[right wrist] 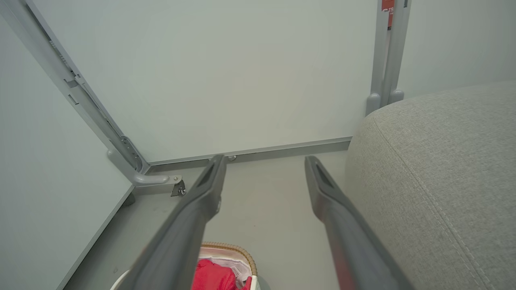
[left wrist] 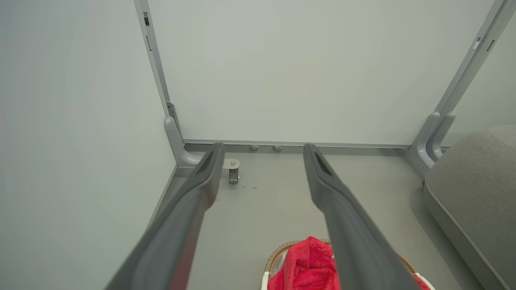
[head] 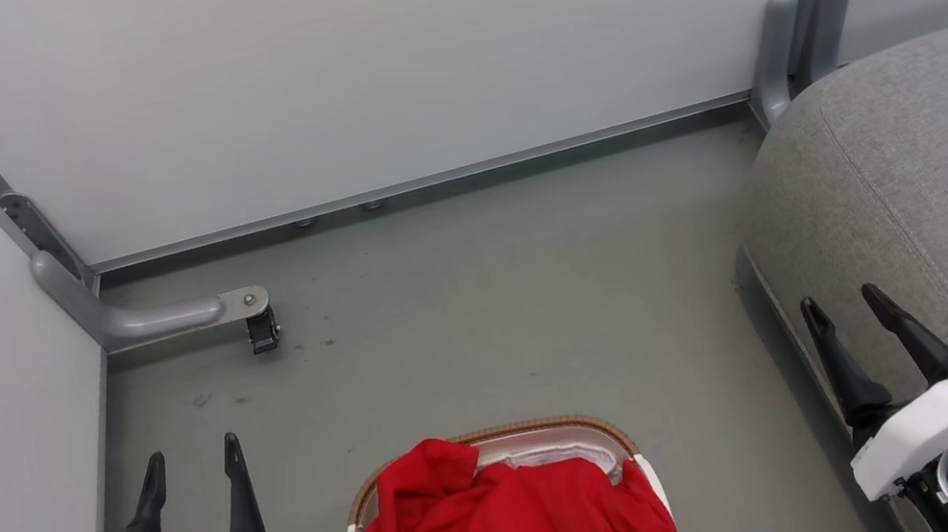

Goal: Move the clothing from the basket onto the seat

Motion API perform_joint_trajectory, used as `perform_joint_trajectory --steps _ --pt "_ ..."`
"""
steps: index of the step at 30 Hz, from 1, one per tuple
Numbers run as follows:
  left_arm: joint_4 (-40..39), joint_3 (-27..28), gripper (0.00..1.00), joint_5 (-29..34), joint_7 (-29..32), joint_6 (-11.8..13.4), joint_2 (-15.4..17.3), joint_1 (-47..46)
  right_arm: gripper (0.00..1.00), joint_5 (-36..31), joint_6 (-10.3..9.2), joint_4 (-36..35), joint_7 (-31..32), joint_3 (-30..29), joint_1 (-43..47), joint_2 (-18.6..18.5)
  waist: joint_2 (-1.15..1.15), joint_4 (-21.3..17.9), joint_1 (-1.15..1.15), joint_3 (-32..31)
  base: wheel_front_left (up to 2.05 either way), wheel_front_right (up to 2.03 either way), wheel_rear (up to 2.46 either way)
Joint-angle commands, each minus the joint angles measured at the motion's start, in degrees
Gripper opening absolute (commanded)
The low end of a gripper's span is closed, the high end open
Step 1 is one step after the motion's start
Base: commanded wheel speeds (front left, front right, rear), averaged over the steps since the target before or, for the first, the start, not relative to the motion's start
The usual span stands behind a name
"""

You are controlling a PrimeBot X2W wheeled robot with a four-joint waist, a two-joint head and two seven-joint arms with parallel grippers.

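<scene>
Pre-grasp: both grippers empty, clothing in the basket.

Left gripper [head: 192, 447] and right gripper [head: 838, 297] stand with jaws spread, holding nothing, on either side of the basket [head: 561, 426]. The red clothing [head: 519, 521] is heaped inside it, and the grey seat [head: 933, 156] is to the right, apart from it. Best approach, as I judge it: come down on the raised fold, pinch deep, and avoid the white liner [head: 556, 454]. The basket's near half is cut off, so the garment count cannot be told.

We see the clothing [head: 519, 521] heaped in the basket [head: 551, 425] on the floor [head: 494, 321] before us. The seat [head: 934, 165] lies to its right, seemingly apart, and panels [head: 362, 71] stand behind and left.
</scene>
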Motion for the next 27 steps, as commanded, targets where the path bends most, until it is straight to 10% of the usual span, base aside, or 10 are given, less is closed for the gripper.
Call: perform_joint_trajectory --steps 1,27 --pt "-0.4 0.1 1.0 1.8 -0.5 0.2 0.0 0.7 1.0 -1.5 0.02 0.0 -0.6 0.1 0.2 -0.2 0.0 0.0 0.0 0.0 0.0 0.0 0.0" --pt "5.3 -2.5 1.0 12.9 -3.2 -3.0 -3.5 -9.2 1.0 -8.9 0.0 -3.2 -3.3 3.6 -9.5 0.0 0.0 -7.3 0.0 19.2 0.0 0.0 0.0"
